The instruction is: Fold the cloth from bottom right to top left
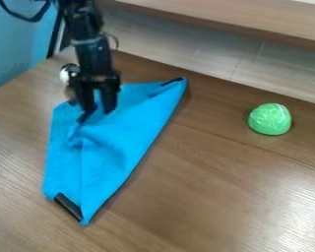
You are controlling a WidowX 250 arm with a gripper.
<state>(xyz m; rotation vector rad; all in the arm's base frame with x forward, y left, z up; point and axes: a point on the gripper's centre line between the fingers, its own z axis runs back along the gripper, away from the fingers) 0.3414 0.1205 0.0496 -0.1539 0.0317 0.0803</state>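
On the left of the bench (pixel 206 197), the blue cloth (pixel 114 152) lies as a lopsided, creased shape, its long slanting edge facing right. At its near end a black strip (pixel 68 206) crosses the tip. The fold looks mostly made, judging by that edge and the layers heaped toward the far left. The gripper (pixel 99 109) hangs over the far-left part of the cloth, its two fingers apart with a gap between them, and a dark patch (pixel 84 117) lies right by the left-hand fingertip. The main risk is there: if the cloth catches on that fingertip as the arm lifts, the upper layer could be pulled up and the fold dragged open. A sideways move while low could bunch the loose ridge just nearer than the gripper, or skew the whole cloth. The far-right corner, with its own dark tip (pixel 173 81), could curl if brushed. Well apart on the right sits a green ball (pixel 270 119), pale lines across it; no writing can be made out anywhere.
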